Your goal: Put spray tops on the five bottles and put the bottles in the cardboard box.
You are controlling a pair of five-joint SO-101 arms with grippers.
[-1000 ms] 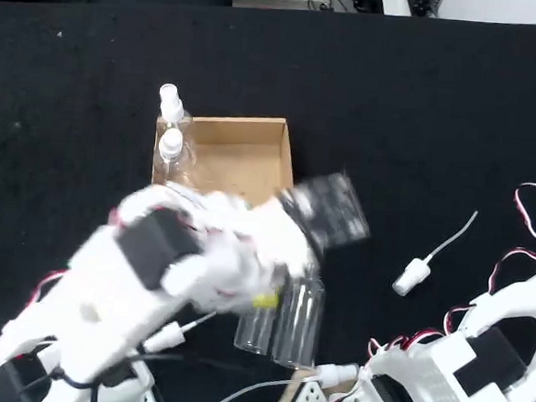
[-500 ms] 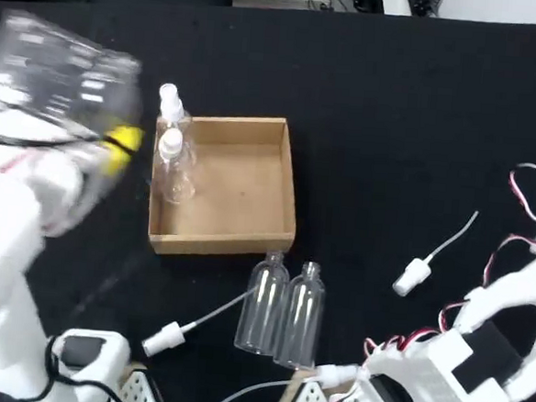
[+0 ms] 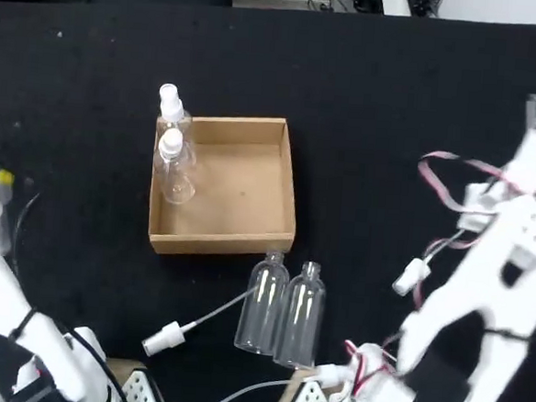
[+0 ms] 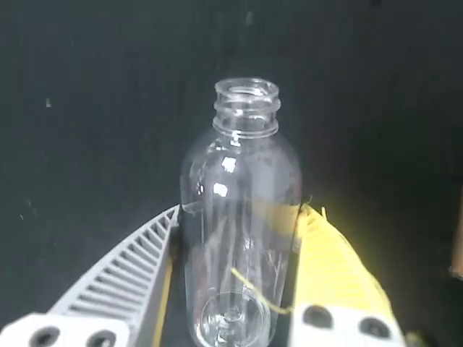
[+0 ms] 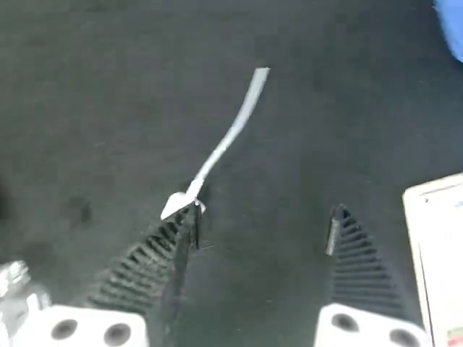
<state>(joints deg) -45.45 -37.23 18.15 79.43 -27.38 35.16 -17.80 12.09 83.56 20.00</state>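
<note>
White spray top with a long thin tube [image 5: 226, 141] lies flat on the black table [image 3: 384, 126], out on the right side, well apart from the brown cardboard box [image 3: 219, 244]. The right gripper [image 5: 266, 211] hangs over it with its jaws wide apart and nothing in them. The white head of the top sits right at the tip of 1 jaw, not in the gap. The tube runs straight away from the jaws. So I think the gripper must slide sideways a bit to get the head in the middle before it closes. The right arm is much nearer to this top than the left arm.

The left gripper [image 4: 240, 211] is at the far left of the table, clamped on a clear plastic bottle with no top [image 4: 242, 155]. The open neck points away from the gripper.

2 clear bottles with white spray tops [image 3: 172, 162] stand in the box by its left wall. 2 bare clear bottles [image 3: 262, 306] lie side by side just in front of the box, necks toward it. Another white spray top [image 3: 166, 339] lies near them, its tube reaching toward the bare bottles.
</note>
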